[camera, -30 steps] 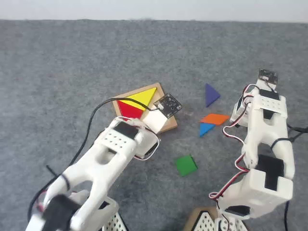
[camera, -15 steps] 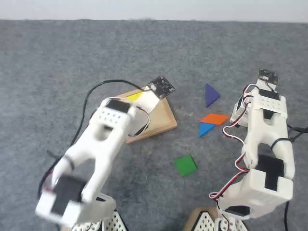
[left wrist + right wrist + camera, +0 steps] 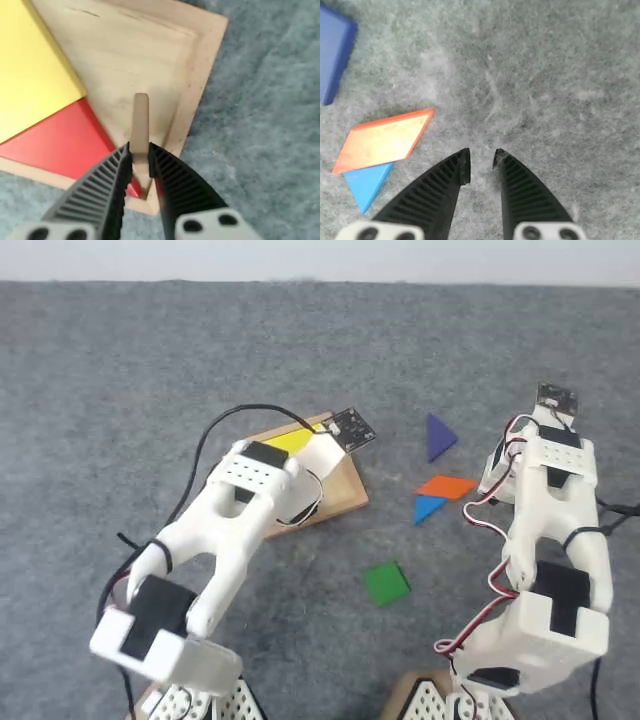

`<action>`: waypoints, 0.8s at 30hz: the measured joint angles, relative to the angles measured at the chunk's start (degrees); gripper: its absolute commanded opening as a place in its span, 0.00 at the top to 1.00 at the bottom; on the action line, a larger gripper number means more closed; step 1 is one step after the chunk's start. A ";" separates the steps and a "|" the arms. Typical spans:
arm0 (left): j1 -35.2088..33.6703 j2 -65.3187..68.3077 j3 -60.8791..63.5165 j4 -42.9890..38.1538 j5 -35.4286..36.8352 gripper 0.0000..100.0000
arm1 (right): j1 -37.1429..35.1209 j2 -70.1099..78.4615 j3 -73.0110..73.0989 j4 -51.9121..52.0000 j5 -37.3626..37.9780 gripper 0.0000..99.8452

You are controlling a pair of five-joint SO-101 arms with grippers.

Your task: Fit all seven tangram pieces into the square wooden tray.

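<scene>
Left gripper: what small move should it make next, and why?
Probably tilt the tan piece flat onto the tray: the left gripper holds it on edge over bare wood, beside the red piece and yellow piece.

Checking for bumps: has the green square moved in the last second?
No. The green square keeps the same place, with the same gap from the tray corner.

Grey felt-like tbl cover (image 3: 120, 370) w/ pale wall strip (image 3: 320, 260) behind it.
</scene>
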 measured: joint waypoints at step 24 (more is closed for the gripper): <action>-4.48 0.09 0.97 -6.07 3.52 0.84 | 0.00 0.00 0.00 0.00 0.00 0.91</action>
